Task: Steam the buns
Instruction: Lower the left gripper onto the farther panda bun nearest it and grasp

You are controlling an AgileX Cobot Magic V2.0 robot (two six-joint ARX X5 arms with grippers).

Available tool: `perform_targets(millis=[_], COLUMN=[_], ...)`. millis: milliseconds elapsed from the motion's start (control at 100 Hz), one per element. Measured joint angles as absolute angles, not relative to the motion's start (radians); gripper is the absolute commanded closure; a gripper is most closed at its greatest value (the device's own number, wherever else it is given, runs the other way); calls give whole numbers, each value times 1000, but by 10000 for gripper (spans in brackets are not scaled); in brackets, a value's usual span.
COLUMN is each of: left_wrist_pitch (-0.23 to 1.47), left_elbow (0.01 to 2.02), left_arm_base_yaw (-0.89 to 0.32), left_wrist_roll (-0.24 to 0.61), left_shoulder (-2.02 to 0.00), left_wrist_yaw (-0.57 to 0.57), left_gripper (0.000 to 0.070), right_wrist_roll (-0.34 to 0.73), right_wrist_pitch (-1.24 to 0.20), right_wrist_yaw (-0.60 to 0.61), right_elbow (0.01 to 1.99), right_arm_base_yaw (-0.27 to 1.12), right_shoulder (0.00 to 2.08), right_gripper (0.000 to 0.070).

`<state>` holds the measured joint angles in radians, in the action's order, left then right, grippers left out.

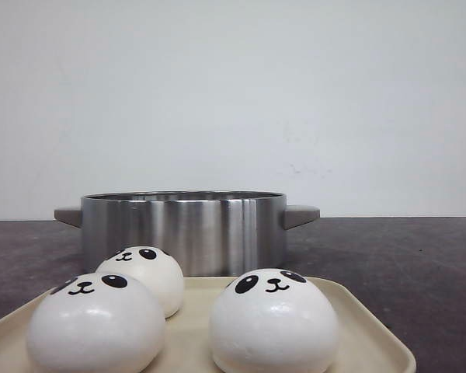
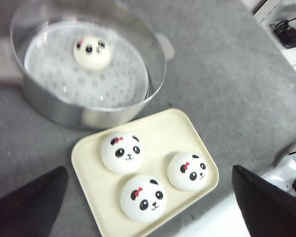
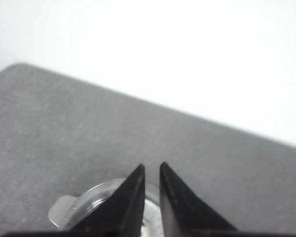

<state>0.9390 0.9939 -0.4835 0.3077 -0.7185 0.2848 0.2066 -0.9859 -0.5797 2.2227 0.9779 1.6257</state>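
My left hand hangs spread above three buns; I should drop straight, pinch gently, then lift toward the steamer.

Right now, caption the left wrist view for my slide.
One panda bun in the steamer pot, three buns on the cream tray.
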Motion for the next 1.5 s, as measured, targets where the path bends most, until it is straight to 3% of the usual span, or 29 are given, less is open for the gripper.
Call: perform_targets(millis=[300,410,510,880,1050,1120,1170,1220,1230,1500], left_wrist_pitch=[885,848,809,633,626,646,656,659,660,698], left_elbow=[994,994,994,994,994,994,994,994,994,1013], left_arm_base_yaw=[-569,-590,-607,-620,-630,-637,-640,-640,-640,-640], left_wrist_roll=[355,355,355,401,408,407,403,395,393,376], left_shoulder=[-1032,-1164,-1275,-1525,-1593,-1618,-1624,-1624,-1625,-1605], left_wrist_yaw=[285,284,284,281,259,248,233,223,221,226], left_gripper=[28,28,28,46,174,257,413,674,700,694], right_wrist_roll=[164,216,295,372,364,364,364,364,364,368], right_wrist_pitch=[-1201,-1333,-1350,-1350,-1350,-1351,-1351,-1350,-1351,-1351], right_wrist_yaw=[-833,-939,-1034,-1073,-1073,-1073,-1073,-1073,-1073,-1073], right_elbow=[2223,2223,2219,2206,2200,2183,2170,2156,2154,2102], right_arm_base_yaw=[1227,1272,1312,1380,1380,1380,1380,1380,1380,1380], right_shoulder=[1333,1277,1237,1138,1145,1147,1147,1146,1146,1145], right_gripper=[655,655,655,656,656,656,656,656,656,656])
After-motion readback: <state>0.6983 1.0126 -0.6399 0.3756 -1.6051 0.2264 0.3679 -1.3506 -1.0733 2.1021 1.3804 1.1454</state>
